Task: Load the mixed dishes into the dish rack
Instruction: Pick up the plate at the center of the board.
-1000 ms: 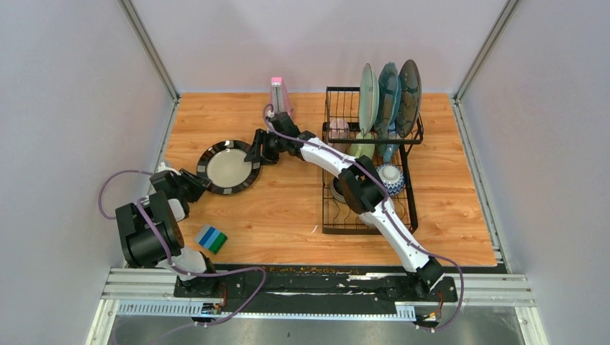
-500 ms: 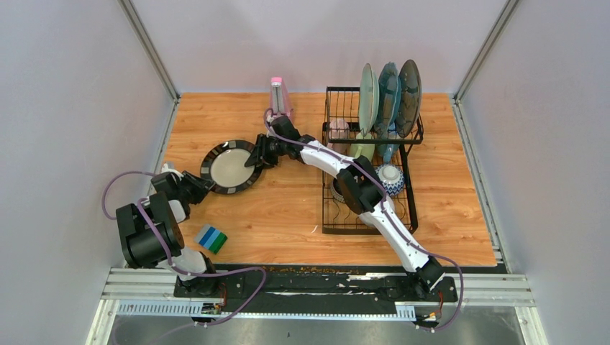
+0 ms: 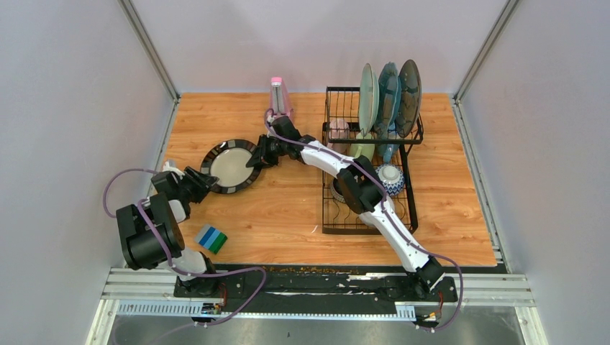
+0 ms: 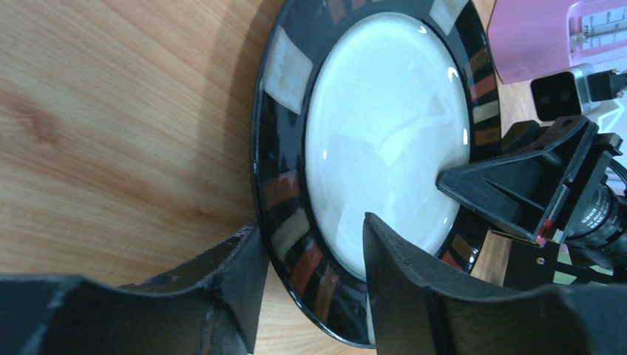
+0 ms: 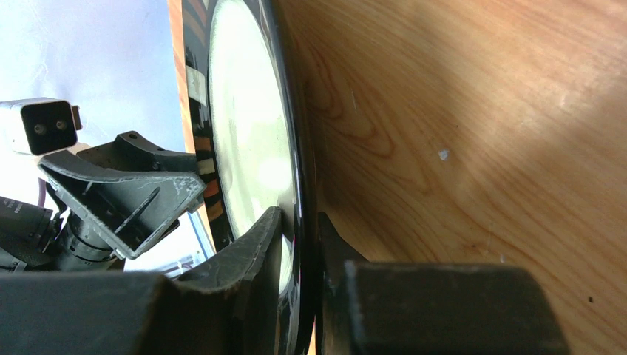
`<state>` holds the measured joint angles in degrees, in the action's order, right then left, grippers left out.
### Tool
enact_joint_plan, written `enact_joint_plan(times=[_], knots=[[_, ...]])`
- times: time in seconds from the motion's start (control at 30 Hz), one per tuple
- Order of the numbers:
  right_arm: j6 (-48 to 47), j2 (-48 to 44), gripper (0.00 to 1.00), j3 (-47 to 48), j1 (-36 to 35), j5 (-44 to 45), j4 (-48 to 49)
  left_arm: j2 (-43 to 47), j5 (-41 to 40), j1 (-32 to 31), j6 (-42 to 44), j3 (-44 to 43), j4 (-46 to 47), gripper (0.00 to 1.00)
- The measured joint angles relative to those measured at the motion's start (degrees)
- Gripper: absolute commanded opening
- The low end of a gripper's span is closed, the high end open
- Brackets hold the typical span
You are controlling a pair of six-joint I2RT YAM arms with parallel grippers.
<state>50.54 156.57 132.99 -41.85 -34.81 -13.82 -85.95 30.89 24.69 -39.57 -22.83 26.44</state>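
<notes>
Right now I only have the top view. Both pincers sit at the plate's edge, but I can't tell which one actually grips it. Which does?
Observer: The right wrist view shows the right pincer shut on the plate, one finger on each face of the rim.
Operator: And the left one?
Observer: In the left wrist view the left pincer is open. Its fingers stand apart on either side of the rim, not clamped.
Operator: Which plate is it? I only see a dark ring.
Observer: Up close, the black rim carries grey and red-brown patches around a glossy white centre.
</notes>
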Motion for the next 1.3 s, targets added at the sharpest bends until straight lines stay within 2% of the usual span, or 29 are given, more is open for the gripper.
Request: enact_joint_plan(times=[0.2, 0.23, 0.3, 0.5, 0.77, 0.87, 1.03, 1.17, 1.3], knots=[[-0.4, -0.5, 0.00, -0.8, 0.0, 0.4, 0.2, 0.7, 0.4, -0.5, 0.5, -0.6, -1.2, 0.70], [-0.4, -0.8, 0.00, -1.3, 0.0, 0.4, 0.2, 0.9, 0.3, -0.6, 0.6, -0.8, -1.6, 0.78], [-0.7, -1.6, 0.00, -2.3, -0.1, 0.6, 0.3, 1.0, 0.3, -0.9, 0.6, -1.2, -2.2, 0.83], [-3.2, -4.4, 0.00, -4.6, -0.4, 0.9, -0.1, 1.6, -0.3, -1.5, 0.3, -1.9, -3.1, 0.83], [-7.1, -8.4, 0.00, -7.7, -1.2, 0.8, -0.5, 2.1, -3.0, -1.9, -1.7, -1.3, -2.3, 0.74], [-7.8, -9.2, 0.00, -8.5, -1.3, 0.7, -0.5, 2.1, -3.7, -1.9, -2.5, -0.5, -1.0, 0.63], [-8.7, -9.9, 0.00, -9.3, -1.3, 0.7, -1.1, 1.9, -4.9, -1.9, -3.0, 0.5, -0.3, 0.55], [-9.8, -11.3, 0.00, -10.2, -1.3, 1.4, -2.3, 1.8, -5.0, -1.9, -3.1, 0.9, -0.4, 0.43], [-11.4, -13.6, 0.00, -11.8, -1.5, 3.3, -3.7, 1.9, -3.8, -1.9, -3.6, 1.2, -0.9, 0.41]])
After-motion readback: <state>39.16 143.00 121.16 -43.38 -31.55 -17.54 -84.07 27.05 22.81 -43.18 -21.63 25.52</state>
